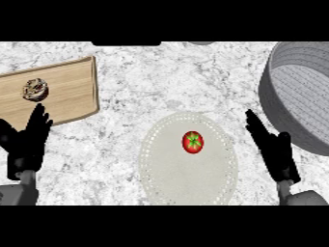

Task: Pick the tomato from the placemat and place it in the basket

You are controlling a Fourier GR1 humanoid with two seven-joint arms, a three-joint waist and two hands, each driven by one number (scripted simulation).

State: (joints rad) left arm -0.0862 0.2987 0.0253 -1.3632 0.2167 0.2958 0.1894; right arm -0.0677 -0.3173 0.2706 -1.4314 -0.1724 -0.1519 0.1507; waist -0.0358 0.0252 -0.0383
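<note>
The tomato is sitting on the upper half of the placemat, bare mat lying all round it. The right robot hand is hovering beside the mat's right edge, fingers spread and holding nothing. The left robot hand is resting spread at lower left. The basket is running off-view at right.

I see a grey-white marbled counter filling my view, evenly lit, with a wooden board lying at left.

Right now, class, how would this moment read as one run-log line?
stage: not yet picked | tomato: on placemat | basket: right of placemat | left hand: open, left of placemat | right hand: open, between placemat and basket
</note>
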